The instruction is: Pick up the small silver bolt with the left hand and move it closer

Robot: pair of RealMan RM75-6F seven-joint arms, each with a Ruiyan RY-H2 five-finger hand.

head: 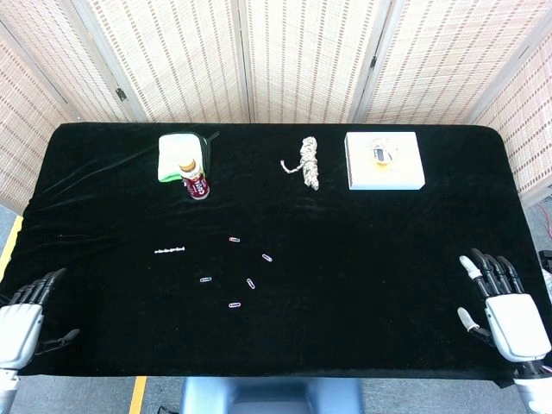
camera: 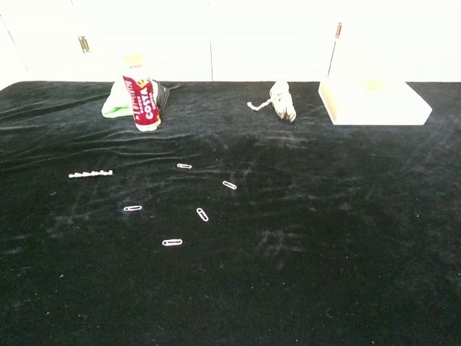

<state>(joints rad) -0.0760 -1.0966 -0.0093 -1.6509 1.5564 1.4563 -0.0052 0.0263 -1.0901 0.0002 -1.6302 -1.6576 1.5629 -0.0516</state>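
black cloth, left hand (head: 21, 323) spread

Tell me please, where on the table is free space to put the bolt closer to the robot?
Bare cloth lies between the silver bolt and the left robot hand at the near-left edge. The right half, between the white box and the right robot hand, is also bare. The scattered paper clips crowd the middle-left.
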